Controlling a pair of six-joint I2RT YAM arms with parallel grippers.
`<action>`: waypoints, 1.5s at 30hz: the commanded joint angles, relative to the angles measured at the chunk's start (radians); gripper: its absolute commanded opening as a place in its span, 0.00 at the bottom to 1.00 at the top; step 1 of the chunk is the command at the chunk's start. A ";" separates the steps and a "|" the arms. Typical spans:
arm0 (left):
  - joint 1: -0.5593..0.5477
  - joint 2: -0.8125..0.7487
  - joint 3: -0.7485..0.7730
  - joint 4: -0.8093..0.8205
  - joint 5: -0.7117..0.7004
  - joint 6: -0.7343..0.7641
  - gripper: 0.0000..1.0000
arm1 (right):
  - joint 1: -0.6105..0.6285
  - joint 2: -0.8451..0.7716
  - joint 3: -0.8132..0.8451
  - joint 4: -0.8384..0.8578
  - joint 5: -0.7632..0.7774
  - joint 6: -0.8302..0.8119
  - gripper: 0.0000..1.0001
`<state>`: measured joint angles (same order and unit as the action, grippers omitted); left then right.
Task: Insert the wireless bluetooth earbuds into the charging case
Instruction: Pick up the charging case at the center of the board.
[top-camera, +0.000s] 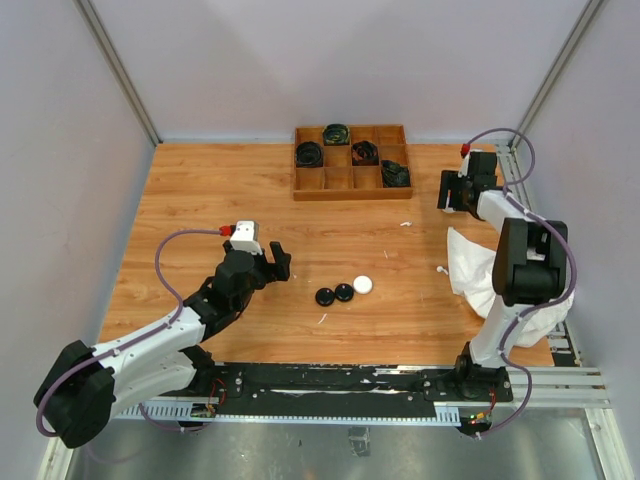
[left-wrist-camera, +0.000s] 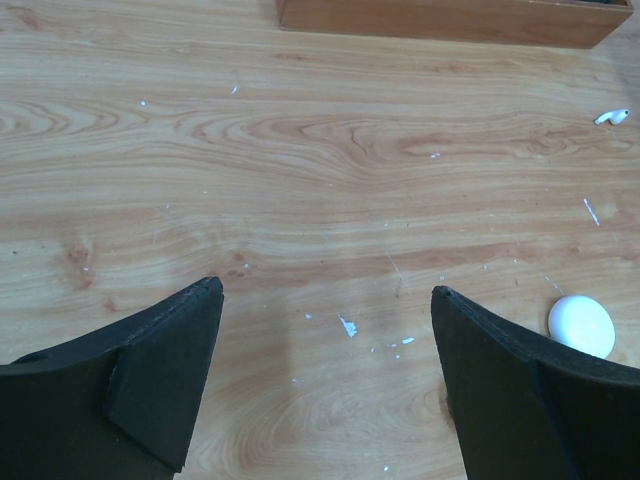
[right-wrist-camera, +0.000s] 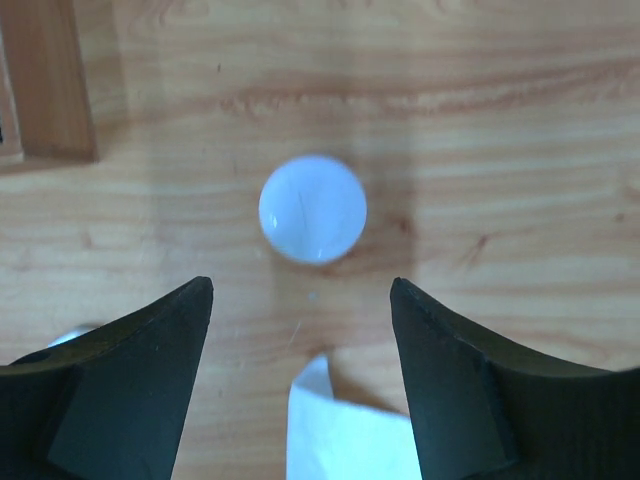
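Left gripper (left-wrist-camera: 327, 290): jaws stand wide apart over bare table (top-camera: 200, 200), with only small white flecks in the gap. A white case (left-wrist-camera: 580, 325) lies just beside the right-hand finger. Ahead, open wood runs to the tray (left-wrist-camera: 450, 20), and one earbud (left-wrist-camera: 612, 117) lies off to the right.

Table centre: two black cases (top-camera: 326, 296) sit in a row with the white case, blocking a straight sweep.

Right gripper (right-wrist-camera: 300, 285): jaws apart, second white case (right-wrist-camera: 312, 208) just ahead of the gap, tray corner to the left, cloth (right-wrist-camera: 340, 430) edge between the fingers.
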<state>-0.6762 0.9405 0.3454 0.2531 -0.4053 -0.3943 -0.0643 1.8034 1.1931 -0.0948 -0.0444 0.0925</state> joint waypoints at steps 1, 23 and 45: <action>0.001 0.002 -0.013 0.038 -0.015 0.000 0.90 | -0.030 0.111 0.153 -0.034 -0.053 -0.076 0.72; 0.001 0.006 -0.014 0.051 0.034 0.005 0.90 | -0.042 0.302 0.280 -0.137 -0.090 -0.134 0.53; 0.001 -0.012 0.008 0.063 0.140 0.005 0.90 | 0.174 -0.221 -0.099 -0.082 -0.222 -0.200 0.45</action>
<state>-0.6762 0.9524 0.3397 0.2802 -0.3122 -0.3939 0.0231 1.6596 1.1614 -0.1753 -0.2127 -0.0494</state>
